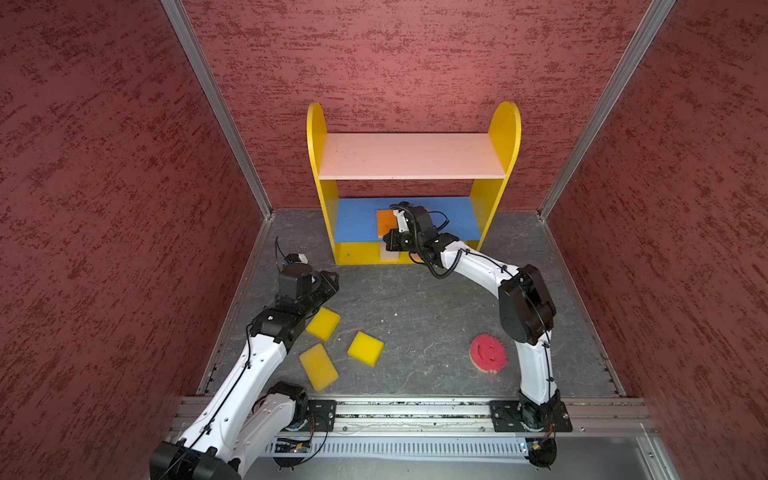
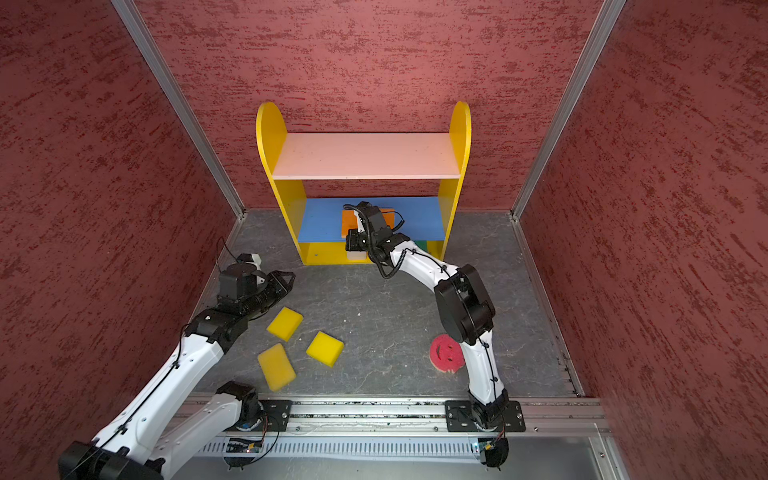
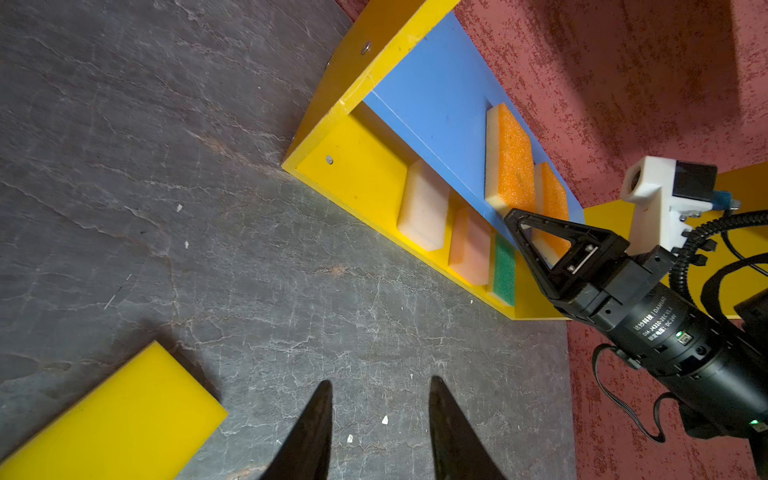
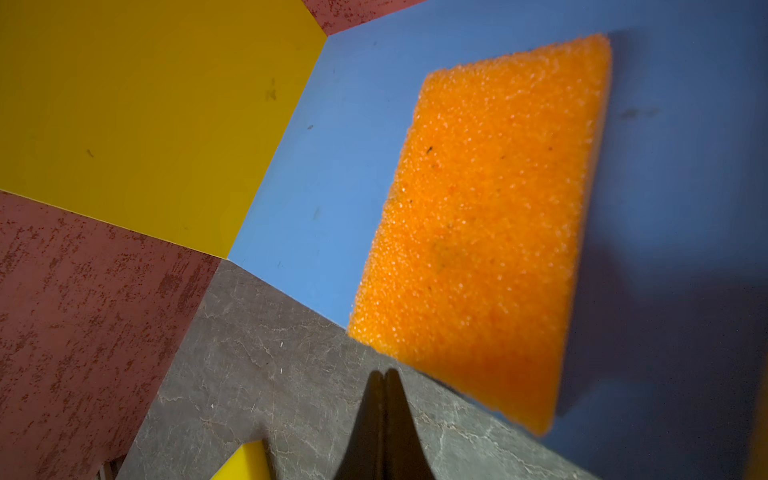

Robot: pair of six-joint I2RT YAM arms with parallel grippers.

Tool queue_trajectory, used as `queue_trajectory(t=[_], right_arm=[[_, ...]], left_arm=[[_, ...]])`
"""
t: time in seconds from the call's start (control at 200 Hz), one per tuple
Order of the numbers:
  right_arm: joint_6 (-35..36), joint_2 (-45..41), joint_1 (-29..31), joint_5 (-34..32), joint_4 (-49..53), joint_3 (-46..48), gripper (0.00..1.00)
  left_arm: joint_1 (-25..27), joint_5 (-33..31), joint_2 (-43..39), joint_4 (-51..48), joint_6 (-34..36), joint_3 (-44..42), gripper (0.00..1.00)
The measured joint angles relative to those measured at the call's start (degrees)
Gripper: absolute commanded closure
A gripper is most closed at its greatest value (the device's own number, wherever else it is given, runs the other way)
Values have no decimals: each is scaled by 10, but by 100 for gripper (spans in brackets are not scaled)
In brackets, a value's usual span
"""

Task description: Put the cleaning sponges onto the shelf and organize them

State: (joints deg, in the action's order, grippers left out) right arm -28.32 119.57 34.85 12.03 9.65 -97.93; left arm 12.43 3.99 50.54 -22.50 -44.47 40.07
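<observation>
Cleaning sponges [image 1: 365, 348]: three yellow loose on floor [image 1: 415, 311] beside left gripper [image 3: 380, 380], jaws parted, empty, likely next pick; right gripper [image 4: 382, 372] clenched empty, tips at orange pair [image 3: 509, 166] on shelf [image 1: 318, 166] blue board [image 1: 357, 220], probably squaring them; pink smiley [image 1: 488, 353] well in front of it
</observation>
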Motion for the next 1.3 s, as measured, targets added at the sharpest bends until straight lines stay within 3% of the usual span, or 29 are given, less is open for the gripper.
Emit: queue_trajectory(t=[0.711, 0.947, 1.032, 1.132, 1.297], right_arm=[[-9, 18, 6, 2, -4, -19, 100], [-8, -58, 36, 2, -2, 76, 100], [-6, -103, 53, 1, 3, 121, 94], [9, -151, 76, -2, 12, 173, 80], [68, -184, 114, 7, 46, 234, 55]], left_arm=[[-3, 4, -7, -3, 0, 0, 61], [-4, 4, -10, -3, 2, -2, 58], [-7, 5, -17, -8, 4, -7, 55], [-11, 5, -24, -22, 8, -10, 51], [-32, 5, -38, -55, 13, -20, 18]])
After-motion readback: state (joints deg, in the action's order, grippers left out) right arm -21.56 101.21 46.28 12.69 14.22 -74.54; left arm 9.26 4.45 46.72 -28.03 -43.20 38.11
